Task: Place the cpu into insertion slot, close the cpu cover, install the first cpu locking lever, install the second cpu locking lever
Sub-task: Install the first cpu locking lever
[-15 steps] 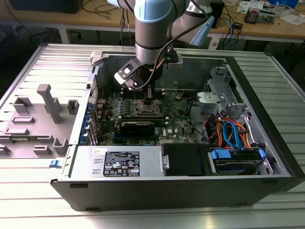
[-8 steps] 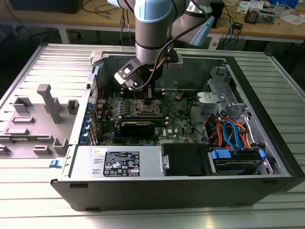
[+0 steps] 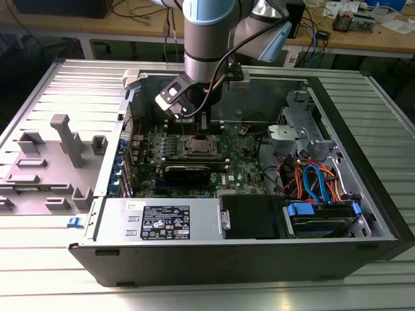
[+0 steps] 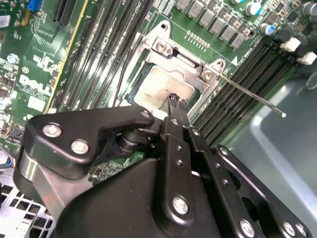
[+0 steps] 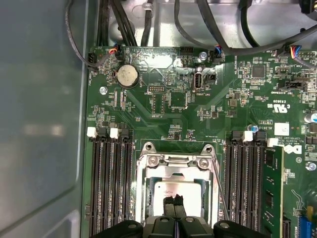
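The cpu (image 5: 177, 190) lies flat in the insertion slot (image 5: 148, 218) on the green board, its dull silver top (image 4: 166, 83) showing. The cpu cover (image 5: 176, 161), a silver frame, looks lowered around it, with the chip visible through its window. A thin locking lever (image 4: 250, 96) sticks out free past the socket's corner; it is the slim rod (image 5: 221, 193) beside the socket. My gripper (image 5: 173, 203) is shut with nothing between its fingers, and its black fingertips (image 4: 174, 102) rest at or just over the chip's top. In the exterior view my gripper (image 3: 198, 128) hangs right above the socket (image 3: 201, 146).
Black memory slots (image 5: 110, 188) flank the socket, with a green module (image 5: 272, 188) standing in one. A coin battery (image 5: 127, 75) and cables (image 5: 218, 29) lie beyond. The case walls (image 3: 350, 162) hem in the board. A grey fixture tray (image 3: 58, 152) sits outside the case.
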Available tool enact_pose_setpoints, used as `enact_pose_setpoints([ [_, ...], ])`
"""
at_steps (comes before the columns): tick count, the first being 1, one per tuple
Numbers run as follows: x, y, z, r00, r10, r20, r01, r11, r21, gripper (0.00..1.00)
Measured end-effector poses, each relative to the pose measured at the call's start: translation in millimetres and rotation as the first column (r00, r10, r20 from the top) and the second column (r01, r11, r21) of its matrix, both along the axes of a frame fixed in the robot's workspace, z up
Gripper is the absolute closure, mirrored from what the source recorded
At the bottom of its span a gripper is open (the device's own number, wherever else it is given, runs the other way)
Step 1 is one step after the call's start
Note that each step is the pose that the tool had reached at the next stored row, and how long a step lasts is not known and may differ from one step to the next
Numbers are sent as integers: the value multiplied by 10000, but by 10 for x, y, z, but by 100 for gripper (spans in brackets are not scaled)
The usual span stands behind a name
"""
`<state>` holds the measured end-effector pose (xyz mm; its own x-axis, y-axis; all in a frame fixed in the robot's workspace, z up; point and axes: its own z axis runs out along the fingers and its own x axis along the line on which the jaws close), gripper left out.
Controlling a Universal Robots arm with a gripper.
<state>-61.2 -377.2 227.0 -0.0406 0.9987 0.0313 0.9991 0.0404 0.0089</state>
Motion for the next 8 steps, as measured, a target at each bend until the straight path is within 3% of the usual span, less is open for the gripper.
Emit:
enact_pose_setpoints([
  [2,0,0,40,10000,28,-1,-28,10000,0,89],
  [6,0,0,43,9959,902,-1,-902,9959,-1,89],
  [8,0,-1,61,9951,992,-2,-992,9951,-2,89],
])
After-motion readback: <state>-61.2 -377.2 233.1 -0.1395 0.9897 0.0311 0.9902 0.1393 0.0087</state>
